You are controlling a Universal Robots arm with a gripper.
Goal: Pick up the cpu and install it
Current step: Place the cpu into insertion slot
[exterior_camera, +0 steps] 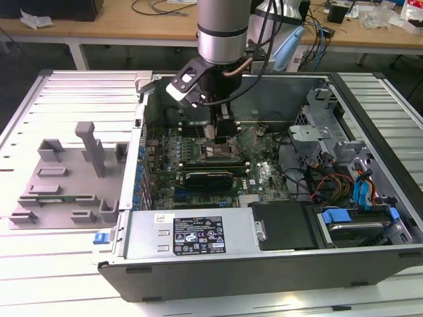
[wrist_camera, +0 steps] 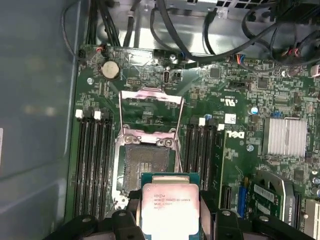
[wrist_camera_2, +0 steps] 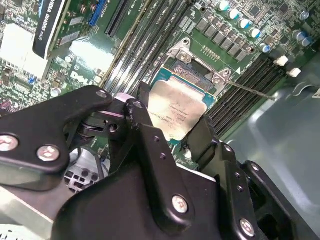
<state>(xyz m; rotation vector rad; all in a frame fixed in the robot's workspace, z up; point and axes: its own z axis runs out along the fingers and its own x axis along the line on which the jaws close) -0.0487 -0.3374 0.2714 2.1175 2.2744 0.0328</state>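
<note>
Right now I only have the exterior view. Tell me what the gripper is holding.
Observer: In the first wrist view the gripper is shut on the cpu, gripping two opposite edges.
Operator: Check the socket.
Observer: The socket is empty, its contacts bare; the cpu is not seated.
Operator: Report the retention frame.
Observer: The retention frame stands hinged open.

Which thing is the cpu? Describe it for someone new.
Look inside the open computer case at the green motherboard, where the gripper hangs over the open socket. The cpu is the flat square chip held in it: plain silvery metal top, unlike the dark empty socket and the black memory slots beside it.
</note>
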